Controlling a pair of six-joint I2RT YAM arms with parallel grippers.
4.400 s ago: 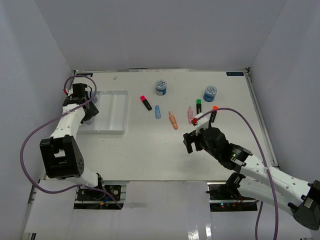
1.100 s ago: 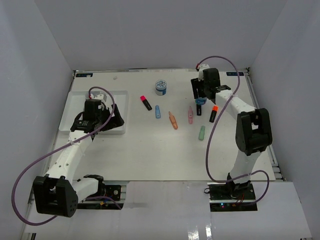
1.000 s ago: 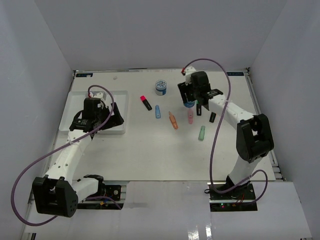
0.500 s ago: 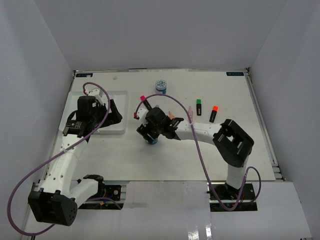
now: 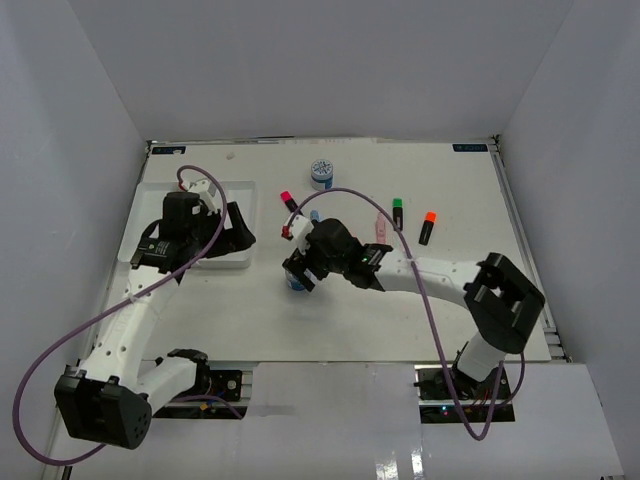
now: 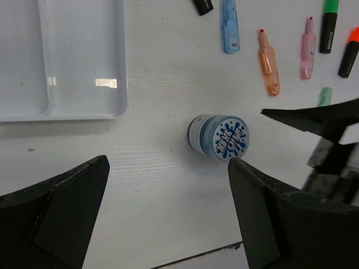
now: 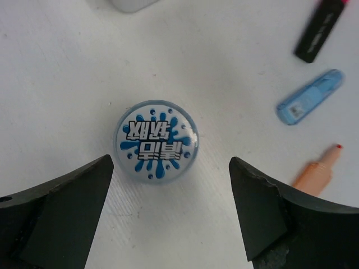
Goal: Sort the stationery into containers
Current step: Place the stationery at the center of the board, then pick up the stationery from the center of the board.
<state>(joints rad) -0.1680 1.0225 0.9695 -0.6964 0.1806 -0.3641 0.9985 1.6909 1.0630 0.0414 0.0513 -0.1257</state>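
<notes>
1. Two grippers frame one blue-lidded jar (image 7: 157, 141). It stands upright on the table (image 5: 330, 330) with its lid facing up, just off the near right corner of the white tray (image 6: 84, 56).
2. My right gripper (image 7: 171, 158) hangs straight above the jar. Its fingers are spread wide, one on each side, and neither touches the jar.
3. My left gripper (image 6: 168, 159) is also spread wide and holds nothing. It hovers near the tray's right edge, with the jar ahead of it and slightly to its right.
4. I judge the right arm the nearer one, since the jar sits centred in its gap. The jar is round, so no long axis matters.
5. From the jar, the tray lies toward the robot's left and a little farther from the bases. I judge a carry would go that way, close past the left gripper.
</notes>
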